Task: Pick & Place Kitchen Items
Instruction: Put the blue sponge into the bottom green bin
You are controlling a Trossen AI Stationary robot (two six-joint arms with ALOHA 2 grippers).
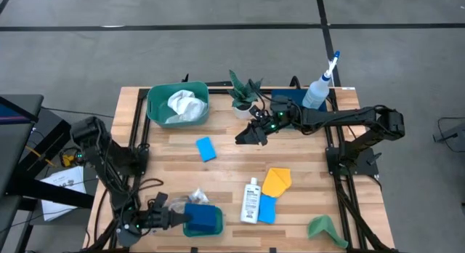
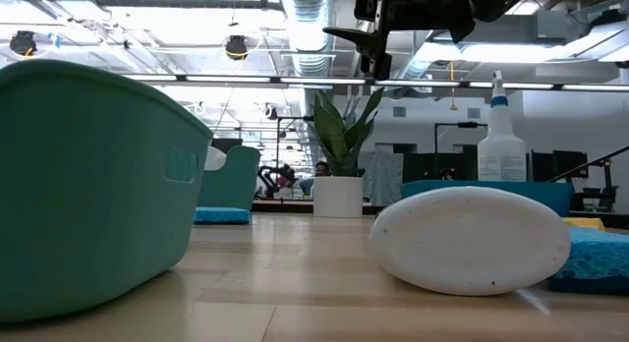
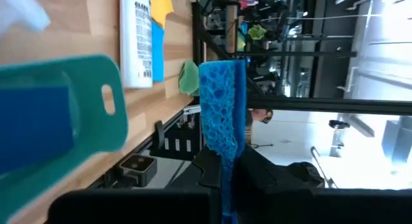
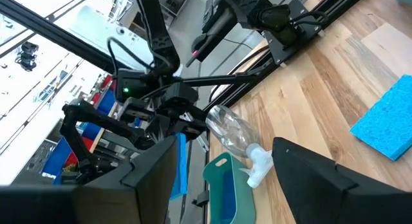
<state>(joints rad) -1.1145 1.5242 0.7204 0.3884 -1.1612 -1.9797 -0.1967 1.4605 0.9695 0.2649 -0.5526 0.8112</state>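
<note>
Left wrist view: left hand (image 3: pixel 226 185) pinching porous blue sponge (image 3: pixel 222 102) | right hand (image 1: pixel 251 135) spread, seemingly empty

Pale wooden table (image 1: pixel 305 158) with matt grain, porous blue sponge (image 3: pixel 222 108), smooth plastic green tub (image 2: pixel 88 185).

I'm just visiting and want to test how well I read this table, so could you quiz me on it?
1. True or false: the left gripper is shut on a blue sponge.
2. What lies in the green tub at the table's far side? A) a white cloth B) a yellow cloth C) a spray bottle
3. Fill in: the right gripper hovers above the table with its jaws ____.

Key: 1 true; 2 A; 3 open.
</note>
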